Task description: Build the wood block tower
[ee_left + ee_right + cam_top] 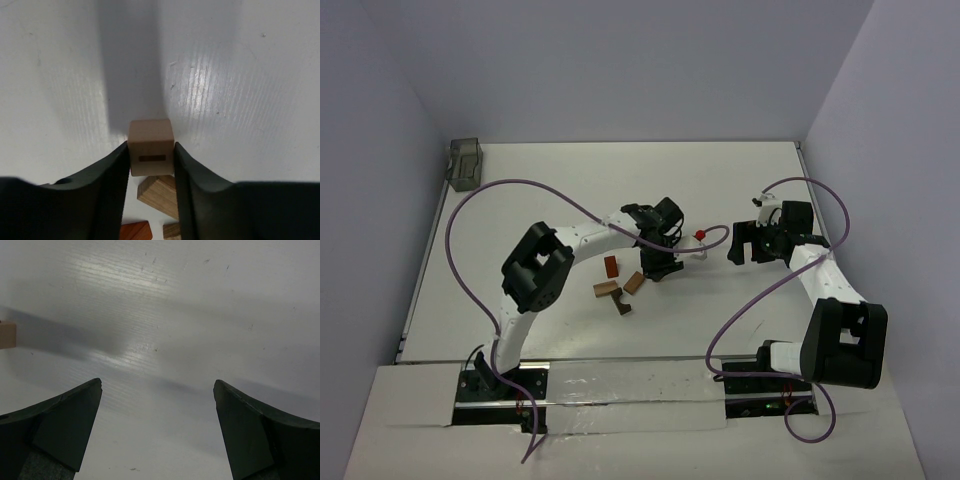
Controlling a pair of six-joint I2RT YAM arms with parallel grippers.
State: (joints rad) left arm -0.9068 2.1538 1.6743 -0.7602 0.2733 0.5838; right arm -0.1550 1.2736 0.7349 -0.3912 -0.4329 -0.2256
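Note:
My left gripper (658,262) is closing on a light tan cuboid block (151,145) with a small dark slot on its near face, close to the white table (240,75). Under the fingers lie a tan wood block (160,195) and a reddish-brown block (136,231). In the top view the loose blocks lie left of the left gripper: a reddish one (611,267), a tan one (607,290), a brown one (634,282) and a dark one (622,307). My right gripper (738,245) is open and empty over bare table (157,385). A tan block edge (7,335) shows at its far left.
A grey translucent container (466,163) stands at the far left corner. A small red thing (701,234) sits between the two grippers. Purple cables (480,200) loop over the table. Walls close in the table on the left, back and right.

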